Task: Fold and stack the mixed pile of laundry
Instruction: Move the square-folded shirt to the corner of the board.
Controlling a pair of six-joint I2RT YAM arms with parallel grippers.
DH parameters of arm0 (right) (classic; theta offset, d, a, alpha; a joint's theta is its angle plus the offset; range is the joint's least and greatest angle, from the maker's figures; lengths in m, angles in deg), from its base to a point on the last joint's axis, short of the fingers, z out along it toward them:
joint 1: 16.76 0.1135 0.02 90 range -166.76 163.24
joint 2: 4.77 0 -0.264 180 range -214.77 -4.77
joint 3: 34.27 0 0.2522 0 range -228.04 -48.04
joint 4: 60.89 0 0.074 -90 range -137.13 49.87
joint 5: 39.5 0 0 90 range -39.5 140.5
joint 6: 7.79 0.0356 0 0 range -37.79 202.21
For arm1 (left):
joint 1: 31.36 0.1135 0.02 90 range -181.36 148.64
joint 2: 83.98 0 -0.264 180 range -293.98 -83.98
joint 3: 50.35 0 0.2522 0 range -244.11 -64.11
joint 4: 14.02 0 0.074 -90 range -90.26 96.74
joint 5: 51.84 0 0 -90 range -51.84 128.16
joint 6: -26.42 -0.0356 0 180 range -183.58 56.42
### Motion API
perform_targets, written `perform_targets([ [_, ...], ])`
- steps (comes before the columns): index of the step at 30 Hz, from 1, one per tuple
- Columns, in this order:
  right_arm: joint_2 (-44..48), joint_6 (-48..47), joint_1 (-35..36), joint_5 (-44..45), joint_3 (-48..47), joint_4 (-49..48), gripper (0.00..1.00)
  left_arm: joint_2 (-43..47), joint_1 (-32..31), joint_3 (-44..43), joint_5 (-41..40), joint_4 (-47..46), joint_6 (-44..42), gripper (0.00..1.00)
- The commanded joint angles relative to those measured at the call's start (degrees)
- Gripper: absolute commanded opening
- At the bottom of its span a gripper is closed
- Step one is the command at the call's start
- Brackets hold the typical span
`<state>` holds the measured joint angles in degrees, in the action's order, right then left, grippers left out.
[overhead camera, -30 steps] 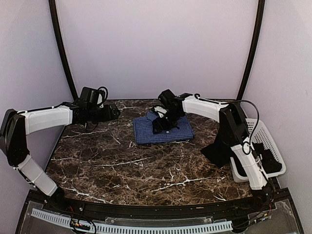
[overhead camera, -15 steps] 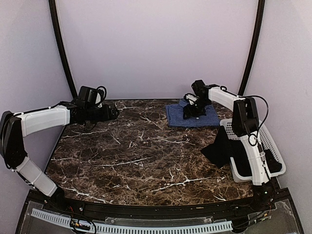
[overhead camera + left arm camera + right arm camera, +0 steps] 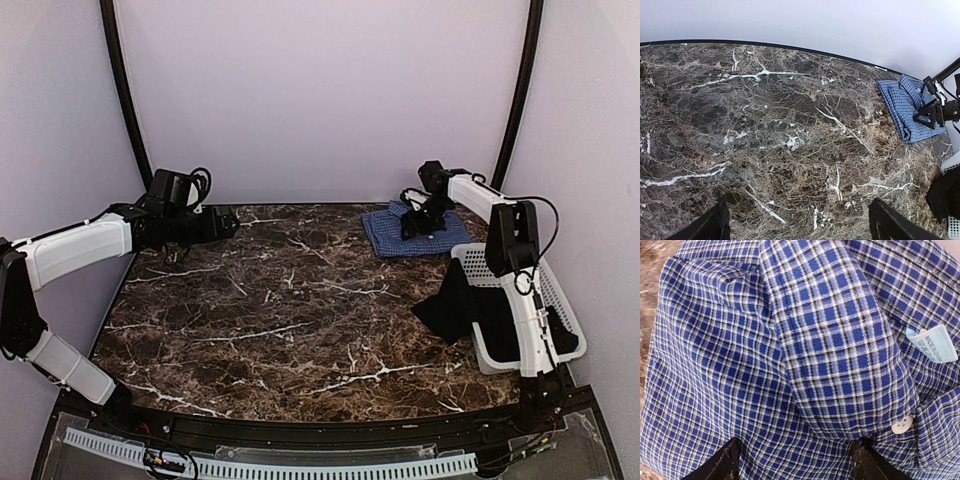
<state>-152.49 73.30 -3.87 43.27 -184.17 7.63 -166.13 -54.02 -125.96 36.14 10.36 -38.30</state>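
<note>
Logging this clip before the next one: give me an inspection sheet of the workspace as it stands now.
Surface: dark marble-pattern table with white veins.
Job's things: blue-check shirt folded at the far right corner; black garment draped over the basket's wall onto the table.
Clutter: white perforated basket at the right edge.
Grippers: left gripper open, holding nothing, at the far left; right gripper down on the shirt, jaws spread.
Cables: black cable loops at the left wrist, more along the right arm.
Surroundings: plain pale walls, dark curved posts.
</note>
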Motion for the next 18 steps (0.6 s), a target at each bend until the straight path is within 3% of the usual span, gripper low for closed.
perform_targets([
  [1, -1.97, -1.48, -3.20, 4.27, 1.48, 2.71, 0.73, 3.14, 0.24, -1.85, -0.28, 1.78, -1.18, 0.96],
  [12, -2.81, -1.66, -8.16, 3.47, -0.51, 0.00, 0.73, 3.04, 0.24, -2.44, -0.53, 2.69, -1.72, 0.96],
  [18, -2.95, -1.59, -8.48, 10.71, -0.67, -0.45, 0.73, 2.59, 0.25, -3.31, -0.16, 3.61, -1.85, 0.96],
])
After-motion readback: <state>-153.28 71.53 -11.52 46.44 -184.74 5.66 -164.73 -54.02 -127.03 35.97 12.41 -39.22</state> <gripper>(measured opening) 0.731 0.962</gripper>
